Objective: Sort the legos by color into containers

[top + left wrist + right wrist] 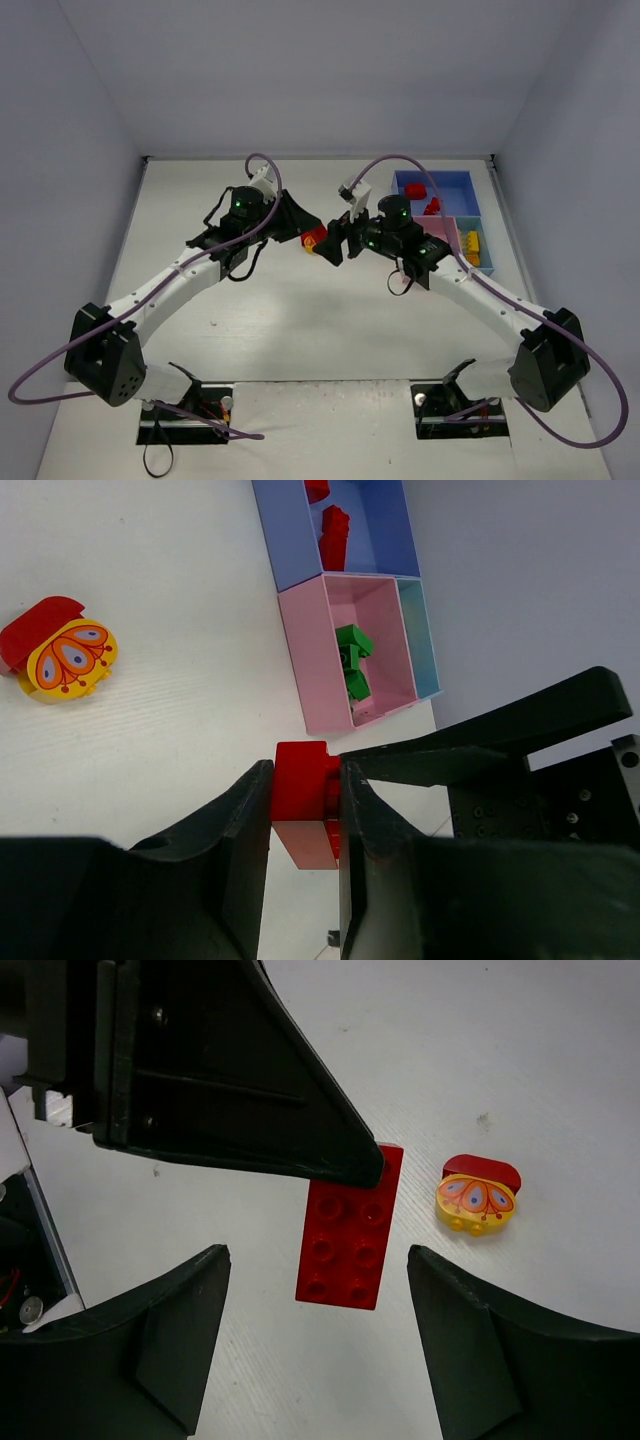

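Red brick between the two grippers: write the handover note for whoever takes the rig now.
Left gripper: shut on the red brick.
Right gripper: open, straddling that brick, not touching.
Done: red legos in the blue compartment, green legos in the pink compartment, yellow legos in the light-blue compartment.
To do: this brick to blue; yellow butterfly piece and the red piece touching it lie on the table.

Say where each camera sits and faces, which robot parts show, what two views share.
Top external: above, behind bases; looks down on table, tray, left arm, right arm.
Left wrist: looks past left tool, shut on red brick, toward tray.
Right wrist: looks down through open right tool at the brick.
Shared: wrist views both show butterfly piece.
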Robot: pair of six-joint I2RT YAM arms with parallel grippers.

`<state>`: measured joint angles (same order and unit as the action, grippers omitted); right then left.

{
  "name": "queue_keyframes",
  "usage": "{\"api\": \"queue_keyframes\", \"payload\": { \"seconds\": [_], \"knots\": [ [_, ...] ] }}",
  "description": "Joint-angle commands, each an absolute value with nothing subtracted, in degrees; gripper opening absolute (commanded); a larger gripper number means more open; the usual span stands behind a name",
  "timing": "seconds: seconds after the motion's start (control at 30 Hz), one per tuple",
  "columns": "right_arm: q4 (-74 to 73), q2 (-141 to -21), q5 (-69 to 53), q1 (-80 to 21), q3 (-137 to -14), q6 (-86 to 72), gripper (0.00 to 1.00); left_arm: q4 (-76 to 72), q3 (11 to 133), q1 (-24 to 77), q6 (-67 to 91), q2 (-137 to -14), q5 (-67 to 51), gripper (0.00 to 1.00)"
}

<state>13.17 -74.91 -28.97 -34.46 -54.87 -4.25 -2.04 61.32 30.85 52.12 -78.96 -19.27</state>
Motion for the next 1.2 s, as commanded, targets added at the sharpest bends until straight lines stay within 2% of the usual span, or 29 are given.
{"api": "queue_keyframes", "payload": {
  "seconds": [0.0, 0.1, 0.17, 0.23, 0.3, 0.33, 0.37, 0.4, 0.5, 0.53, 0.63, 0.87, 1.07, 1.13, 1.17],
  "knots": [
    [19.16, -76.46, -28.92, -35.42, -58.71, -4.40, 0.68, -6.59, 63.90, 31.29, 52.65, -76.29, -19.60, 0.00],
    [19.51, -77.78, -28.13, -35.95, -59.32, -4.13, 0.58, -6.68, 63.28, 31.20, 52.56, -75.59, -19.60, 0.00],
    [19.77, -78.13, -27.60, -36.04, -59.33, -3.96, 0.48, -6.68, 63.02, 31.20, 52.47, -75.15, -19.60, 0.00],
    [19.86, -78.05, -26.20, -36.04, -59.41, -3.61, 0.23, -6.33, 62.84, 31.20, 52.30, -75.15, -19.60, 0.00],
    [19.51, -78.31, -24.36, -35.86, -59.41, -3.25, 0.03, -6.07, 62.67, 31.20, 51.77, -75.15, -19.95, 0.11],
    [19.08, -78.31, -23.91, -35.69, -59.33, -2.73, 0.00, -5.72, 62.49, 31.20, 51.59, -75.15, -19.78, 0.17],
    [18.81, -78.31, -23.38, -35.60, -59.41, -2.55, 0.00, -5.54, 62.06, 31.20, 51.16, -75.06, -19.43, 0.35],
    [18.55, -78.31, -21.73, -35.07, -59.33, -2.37, 0.00, -4.93, 61.96, 31.20, 50.80, -74.97, -19.08, 0.45],
    [18.19, -78.05, -19.08, -32.27, -58.45, -2.20, 0.00, -2.04, 61.44, 30.76, 48.79, -74.27, -16.71, 0.71],
    [17.85, -77.87, -17.68, -31.04, -58.10, -2.20, 0.00, -0.98, 61.35, 30.50, 48.26, -73.57, -15.74, 0.75],
    [16.18, -78.48, -11.90, -25.41, -58.36, -2.64, 0.00, 3.42, 60.91, 29.01, 45.71, -71.55, -12.58, 0.79],
    [12.92, -85.24, 4.11, -11.53, -62.83, -7.29, 0.01, 9.75, 58.98, 27.86, 35.53, -66.54, -5.10, 0.79],
    [10.99, -97.19, 6.41, -4.49, -71.97, -10.72, 0.09, 13.01, 58.97, 27.86, 29.81, -67.94, -7.91, 0.79],
    [10.29, -101.41, 6.24, -3.96, -75.92, -10.90, 0.15, 14.15, 59.24, 27.86, 29.01, -68.64, -8.78, 0.79],
    [9.76, -102.82, 6.24, -3.69, -77.33, -10.99, 0.22, 14.32, 59.24, 27.86, 28.57, -68.82, -9.40, 0.79]
  ]
}}
